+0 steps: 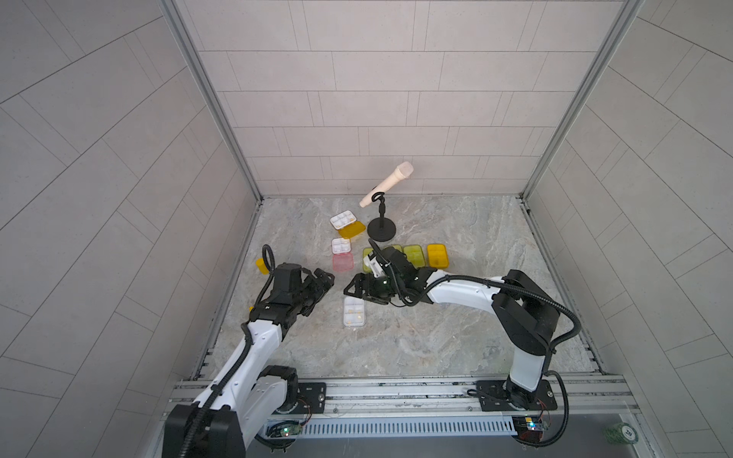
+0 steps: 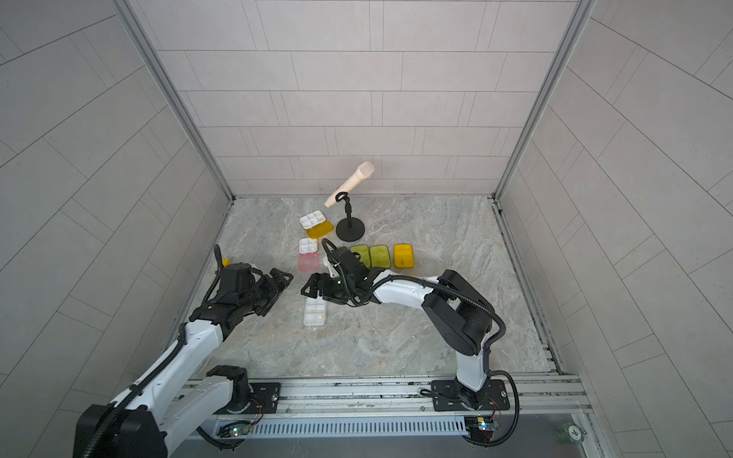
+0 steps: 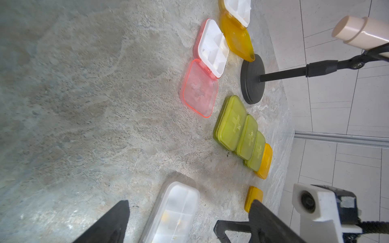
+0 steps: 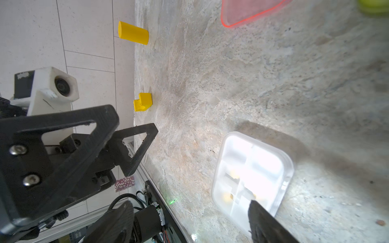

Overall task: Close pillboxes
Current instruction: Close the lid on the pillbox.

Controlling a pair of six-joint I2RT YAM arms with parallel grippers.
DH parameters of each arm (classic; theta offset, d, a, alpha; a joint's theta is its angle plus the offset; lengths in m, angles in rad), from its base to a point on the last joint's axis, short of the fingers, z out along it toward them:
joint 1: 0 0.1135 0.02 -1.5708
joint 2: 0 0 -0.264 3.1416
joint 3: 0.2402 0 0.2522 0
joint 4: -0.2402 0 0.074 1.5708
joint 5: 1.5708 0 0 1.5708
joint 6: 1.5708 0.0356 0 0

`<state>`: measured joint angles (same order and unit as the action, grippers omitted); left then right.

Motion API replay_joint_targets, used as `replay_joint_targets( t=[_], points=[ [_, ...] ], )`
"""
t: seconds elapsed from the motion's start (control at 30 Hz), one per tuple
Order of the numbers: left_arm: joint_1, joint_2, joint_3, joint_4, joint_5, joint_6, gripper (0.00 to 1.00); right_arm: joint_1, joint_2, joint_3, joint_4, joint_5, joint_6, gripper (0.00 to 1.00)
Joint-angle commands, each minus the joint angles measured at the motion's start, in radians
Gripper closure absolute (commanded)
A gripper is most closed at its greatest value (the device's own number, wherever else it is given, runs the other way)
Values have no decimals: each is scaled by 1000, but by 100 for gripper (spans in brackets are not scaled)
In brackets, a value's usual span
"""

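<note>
Foreground: aluminium rail (image 1: 396,390) carrying both arm bases.
Table (image 1: 456,337): grey veined stone-look slab, matte, enclosed by pale tiled wall panels (image 1: 357,99).
Pillboxes, rounded-rectangle plastic:
- clear-lidded box (image 1: 354,311), shut, frosted, nearest the rail;
- pink-lidded box (image 1: 343,262), open flat, white tray beyond its translucent lid;
- orange-yellow-lidded box (image 1: 352,230), open, beside the round black stand base (image 1: 381,230) of a tilted beige microphone (image 1: 386,184);
- lime green boxes (image 3: 248,136) and an orange-yellow box (image 1: 437,255), shut, in a row.

Left claw (image 1: 328,283): spread wide, empty, over bare table.
Right claw (image 1: 351,287): fingers apart, holding nothing, just over the clear-lidded box's far end; contact cannot be told.
</note>
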<state>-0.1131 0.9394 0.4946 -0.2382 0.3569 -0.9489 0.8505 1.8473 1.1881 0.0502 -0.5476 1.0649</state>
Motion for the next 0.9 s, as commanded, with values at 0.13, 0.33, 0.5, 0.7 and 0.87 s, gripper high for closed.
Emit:
replay_joint_targets(
  t=[0.13,0.33,0.5,0.7,0.87],
  points=[
    [30,77,138,3,64,38,7,9,4,84,-150,99,-53,13],
    [29,200,364,-15,83,71,7,18,12,157,-344,225,-158,13],
    [30,304,504,-2,74,76,7,28,10,172,-402,260,-189,13],
    [37,401,543,60,138,66,7,65,49,248,-548,387,-262,13],
    [113,466,489,248,390,-55,7,108,93,306,-634,468,-295,14]
  ],
)
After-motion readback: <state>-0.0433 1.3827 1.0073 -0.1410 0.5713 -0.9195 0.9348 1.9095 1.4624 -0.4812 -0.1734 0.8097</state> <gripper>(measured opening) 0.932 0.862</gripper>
